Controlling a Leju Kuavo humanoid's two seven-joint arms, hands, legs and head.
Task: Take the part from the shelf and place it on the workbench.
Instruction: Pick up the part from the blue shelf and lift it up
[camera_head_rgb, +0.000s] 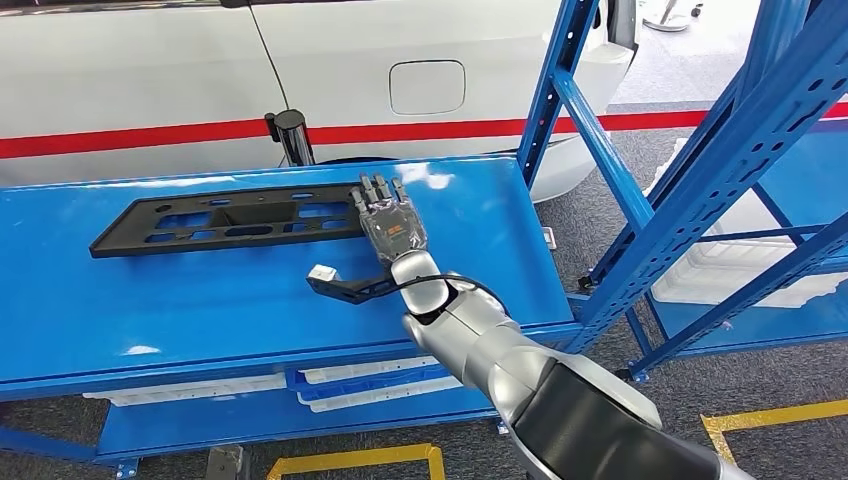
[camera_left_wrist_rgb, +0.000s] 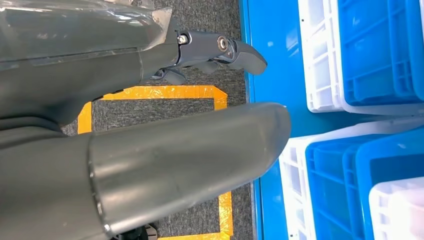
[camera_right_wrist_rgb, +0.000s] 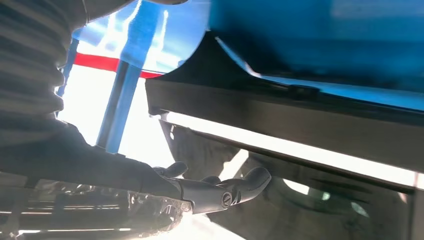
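Note:
The long black slotted part (camera_head_rgb: 225, 217) lies flat on the blue workbench (camera_head_rgb: 200, 300), lengthwise across its far half. My right hand (camera_head_rgb: 388, 221) reaches over the bench at the part's right end, fingers stretched out straight and holding nothing. In the right wrist view the part's dark edge (camera_right_wrist_rgb: 280, 117) runs across the picture, and the fingers (camera_right_wrist_rgb: 235, 187) stay extended with a gap between them and it. My left hand (camera_left_wrist_rgb: 220, 50) hangs down beside the bench with its fingers loosely apart and nothing in them.
A white car with a red barrier belt in front of it stands just behind the bench. The blue shelf frame (camera_head_rgb: 700, 170) rises at the right, with white trays (camera_head_rgb: 730, 270) low inside it. Blue and white bins (camera_left_wrist_rgb: 370, 55) sit under the bench. Yellow tape (camera_head_rgb: 350, 460) marks the floor.

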